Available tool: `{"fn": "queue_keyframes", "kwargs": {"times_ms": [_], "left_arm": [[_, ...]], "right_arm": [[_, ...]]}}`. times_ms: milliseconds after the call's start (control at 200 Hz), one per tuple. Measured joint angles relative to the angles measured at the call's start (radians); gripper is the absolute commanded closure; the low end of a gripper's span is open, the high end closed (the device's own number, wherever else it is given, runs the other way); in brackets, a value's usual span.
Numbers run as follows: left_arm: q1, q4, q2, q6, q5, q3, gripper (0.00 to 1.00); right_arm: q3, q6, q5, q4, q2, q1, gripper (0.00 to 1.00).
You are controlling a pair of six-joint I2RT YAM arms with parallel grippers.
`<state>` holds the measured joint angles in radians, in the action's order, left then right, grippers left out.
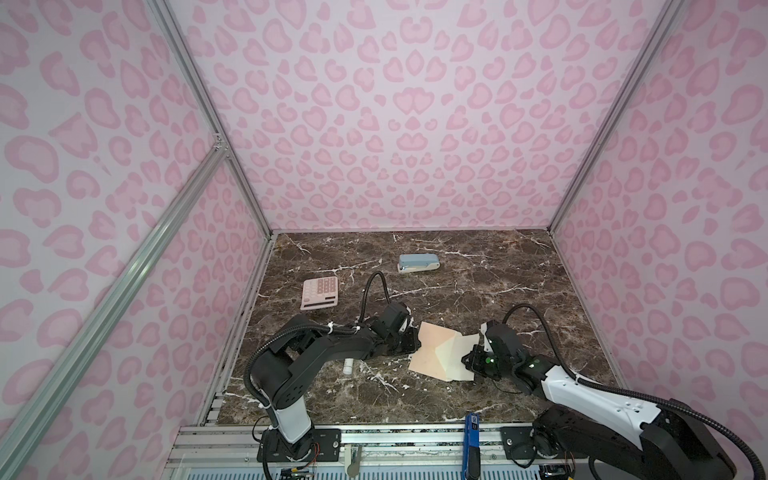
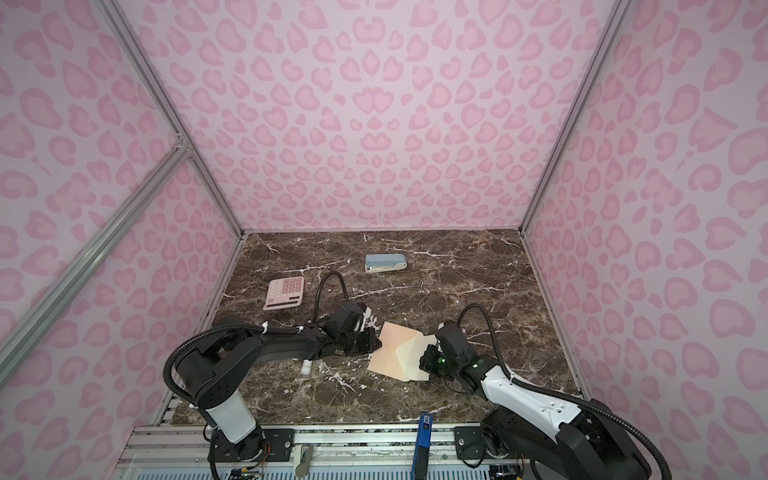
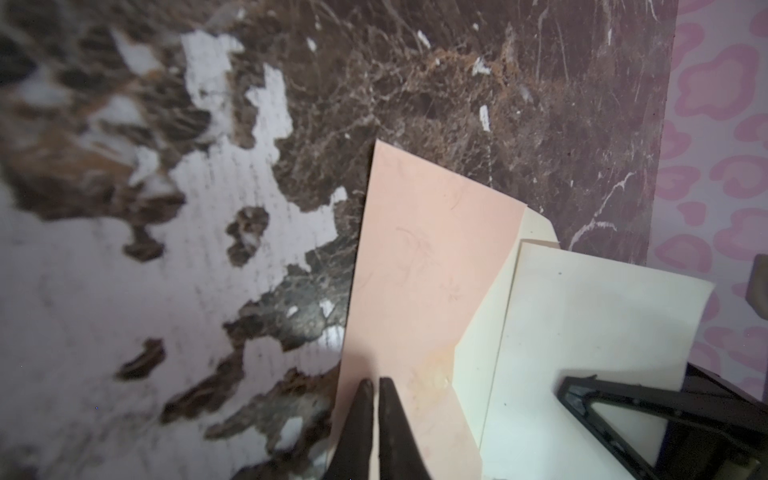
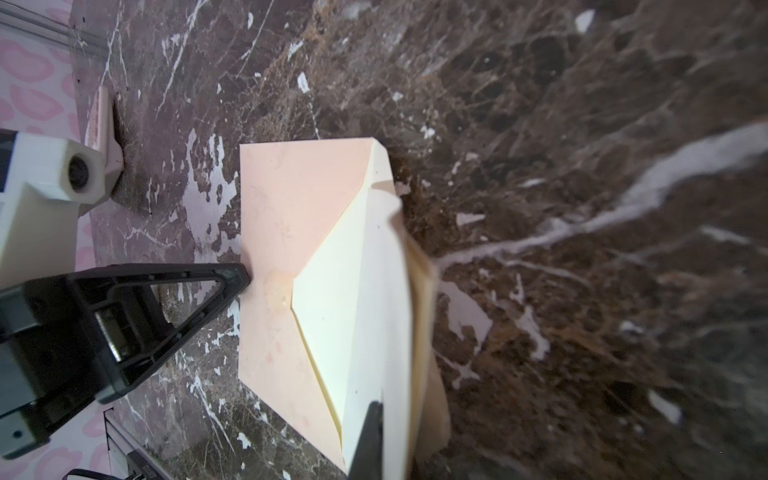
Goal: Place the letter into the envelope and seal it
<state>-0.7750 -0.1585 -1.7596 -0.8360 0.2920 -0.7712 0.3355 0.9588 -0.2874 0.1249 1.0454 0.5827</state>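
Observation:
The peach envelope [image 1: 430, 347] lies flat at mid-table, seen in both top views, its cream inside showing through the V-shaped mouth [image 4: 328, 274]. My left gripper [image 3: 376, 384] is shut, its tips resting on the envelope's peach panel near its left edge. My right gripper [image 1: 471, 359] is shut on the cream letter [image 4: 384, 291], which stands tilted at the mouth. One dark finger [image 4: 372, 432] shows; the sheet hides its partner. The flap [image 4: 430, 332] rises behind the letter. How far the letter is inside I cannot tell.
A pink calculator [image 1: 319, 293] lies at the left and a blue-grey stapler [image 1: 419, 263] towards the back. A small white tube [image 1: 348, 366] sits under the left arm. Pink patterned walls enclose three sides; a metal rail [image 1: 374, 440] runs along the front.

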Motion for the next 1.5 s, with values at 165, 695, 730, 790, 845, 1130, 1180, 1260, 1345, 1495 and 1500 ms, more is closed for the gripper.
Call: {"fn": "queue_keyframes", "kwargs": {"times_ms": [165, 695, 730, 790, 845, 1130, 1180, 1260, 1345, 1495, 1500], "left_arm": [[0.001, 0.004, -0.006, 0.0, 0.003, -0.005, 0.9], [0.001, 0.004, -0.003, 0.004, 0.003, -0.005, 0.91], [0.001, 0.004, -0.004, 0.005, 0.003, -0.005, 0.91], [0.001, 0.004, -0.004, 0.009, 0.004, -0.005, 0.91], [0.001, 0.004, -0.003, 0.011, 0.003, -0.005, 0.91], [0.001, 0.005, -0.003, 0.023, 0.005, -0.008, 0.91], [0.001, 0.006, -0.003, 0.026, 0.005, -0.008, 0.91], [0.001, 0.007, -0.003, 0.027, 0.005, -0.009, 0.91], [0.001, 0.007, -0.004, 0.027, 0.005, -0.009, 0.91], [0.001, 0.006, -0.008, 0.027, 0.007, -0.009, 0.91], [0.001, 0.006, -0.008, 0.027, 0.007, -0.009, 0.91]], "right_arm": [[0.0, 0.003, 0.004, 0.009, 0.01, 0.0, 1.0], [0.017, 0.005, 0.006, -0.008, 0.093, 0.0, 1.0], [0.02, 0.005, 0.006, -0.01, 0.098, 0.0, 1.0], [0.023, -0.001, 0.005, -0.016, 0.109, -0.002, 1.0], [0.029, -0.002, 0.002, -0.016, 0.117, -0.003, 1.0], [0.055, -0.016, -0.006, -0.031, 0.159, -0.018, 1.0], [0.058, -0.02, -0.009, -0.031, 0.167, -0.02, 1.0], [0.061, -0.021, -0.01, -0.039, 0.178, -0.02, 1.0], [0.067, -0.028, -0.019, -0.053, 0.2, -0.02, 1.0], [0.076, -0.037, -0.031, -0.083, 0.238, -0.013, 1.0], [0.077, -0.037, -0.032, -0.084, 0.24, -0.012, 1.0]]}}
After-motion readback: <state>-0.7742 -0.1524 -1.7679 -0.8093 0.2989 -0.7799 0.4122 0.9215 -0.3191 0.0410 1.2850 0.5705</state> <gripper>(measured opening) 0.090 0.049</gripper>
